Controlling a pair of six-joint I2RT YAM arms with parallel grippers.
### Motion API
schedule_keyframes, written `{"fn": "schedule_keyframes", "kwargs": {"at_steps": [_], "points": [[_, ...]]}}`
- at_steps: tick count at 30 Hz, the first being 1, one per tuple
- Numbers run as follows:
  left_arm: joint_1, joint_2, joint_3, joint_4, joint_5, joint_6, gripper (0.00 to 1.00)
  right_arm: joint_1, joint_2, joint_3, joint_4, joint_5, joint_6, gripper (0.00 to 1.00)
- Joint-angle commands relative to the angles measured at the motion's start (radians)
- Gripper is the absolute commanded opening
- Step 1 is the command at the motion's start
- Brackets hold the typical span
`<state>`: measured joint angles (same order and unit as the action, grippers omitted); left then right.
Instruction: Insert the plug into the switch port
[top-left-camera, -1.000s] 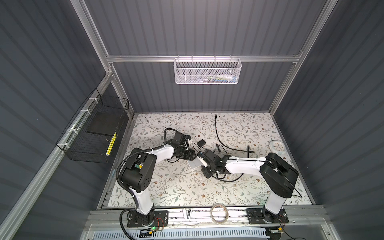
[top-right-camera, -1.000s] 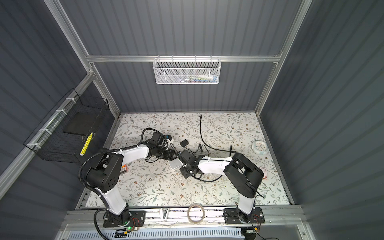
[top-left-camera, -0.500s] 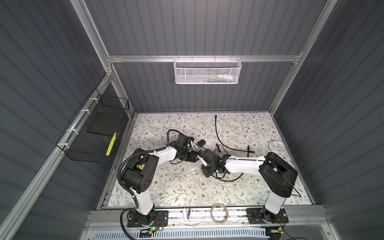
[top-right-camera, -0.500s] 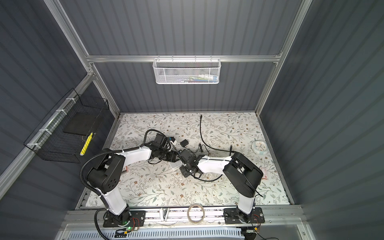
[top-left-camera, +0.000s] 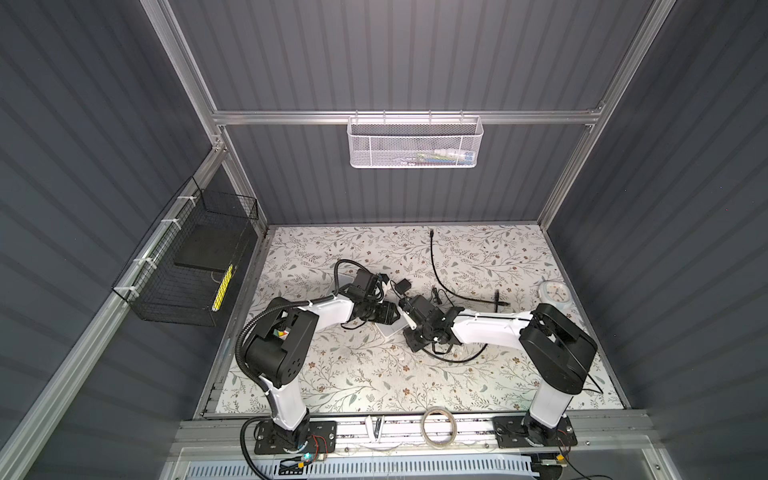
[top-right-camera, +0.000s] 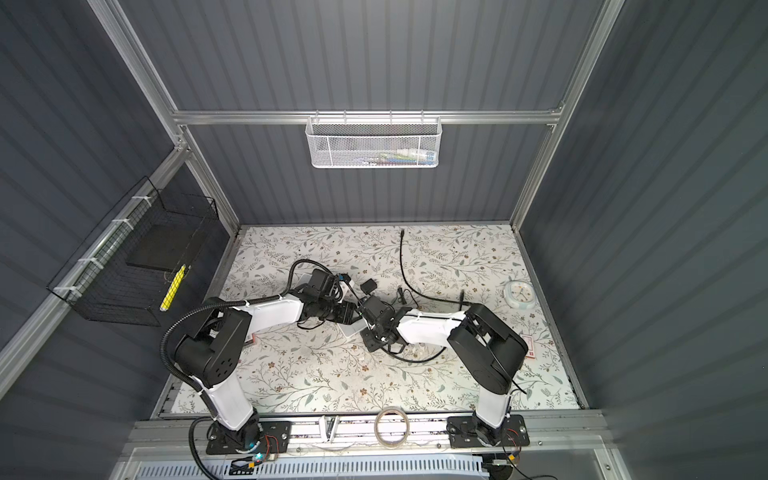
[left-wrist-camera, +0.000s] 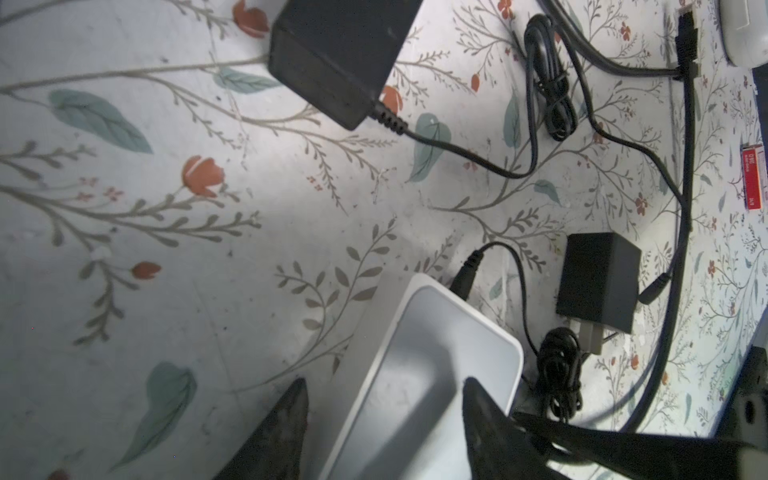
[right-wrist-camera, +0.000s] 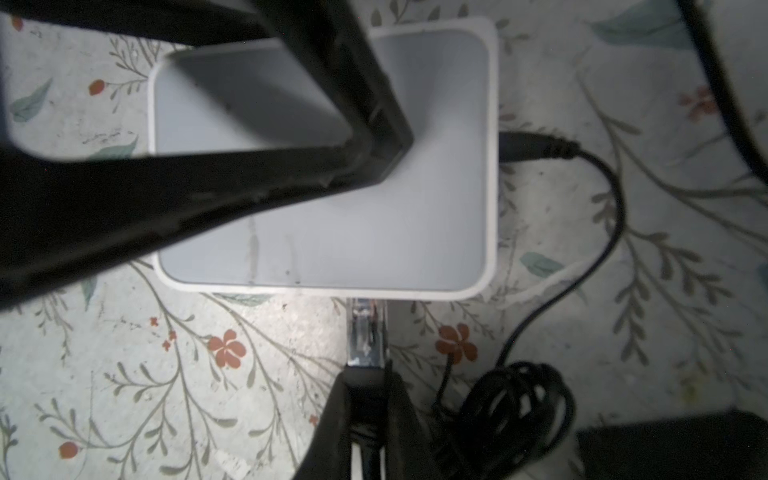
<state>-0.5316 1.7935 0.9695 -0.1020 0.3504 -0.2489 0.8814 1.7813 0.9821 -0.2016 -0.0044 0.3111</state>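
The switch (right-wrist-camera: 324, 174) is a white box with a grey top, lying flat on the floral mat; in both top views only a corner of it (top-left-camera: 388, 331) (top-right-camera: 350, 329) shows between the arms. My right gripper (right-wrist-camera: 368, 399) is shut on the black boot of the plug (right-wrist-camera: 365, 332). The plug's clear tip meets the switch's side wall; how deep it sits is hidden. My left gripper (left-wrist-camera: 385, 382) stands open astride one edge of the switch (left-wrist-camera: 419, 374), with one finger (right-wrist-camera: 374, 137) over the top and the other on the mat beside it.
A black barrel plug (right-wrist-camera: 536, 145) with a thin cable sits in another side of the switch. Two black power adapters (left-wrist-camera: 340, 58) (left-wrist-camera: 596, 282), coiled cable bundles (left-wrist-camera: 557, 374) and a long black cable (top-left-camera: 436, 274) lie close by. A white clock (top-left-camera: 552, 291) is at the right.
My left arm has moved slightly right, its gripper still at the switch's edge. The right arm has stayed where it was, still holding the plug.
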Motion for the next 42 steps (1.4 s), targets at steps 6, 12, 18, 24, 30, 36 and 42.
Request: {"fn": "schedule_keyframes", "kwargs": {"at_steps": [6, 12, 18, 24, 30, 36, 42], "points": [[-0.013, 0.040, -0.037, -0.058, 0.008, -0.026, 0.59, -0.005, -0.011, -0.010, 0.022, -0.035, 0.026, 0.00], [-0.015, 0.047, -0.042, -0.054, 0.007, -0.029, 0.58, -0.009, 0.003, -0.019, 0.036, -0.050, 0.059, 0.00], [-0.014, 0.051, -0.046, -0.048, 0.015, -0.035, 0.58, -0.017, 0.002, -0.025, 0.039, -0.049, 0.080, 0.00], [-0.016, 0.060, -0.046, -0.045, 0.021, -0.042, 0.57, -0.029, 0.000, -0.028, 0.044, -0.060, 0.095, 0.00], [-0.017, 0.073, -0.048, -0.031, 0.040, -0.053, 0.57, -0.040, 0.002, -0.029, 0.051, -0.077, 0.099, 0.00], [-0.022, 0.079, -0.048, -0.024, 0.053, -0.055, 0.57, -0.048, 0.003, -0.041, 0.084, -0.092, 0.066, 0.00], [-0.028, 0.086, -0.052, -0.015, 0.063, -0.060, 0.56, -0.060, 0.004, -0.036, 0.084, -0.077, 0.001, 0.00]]}}
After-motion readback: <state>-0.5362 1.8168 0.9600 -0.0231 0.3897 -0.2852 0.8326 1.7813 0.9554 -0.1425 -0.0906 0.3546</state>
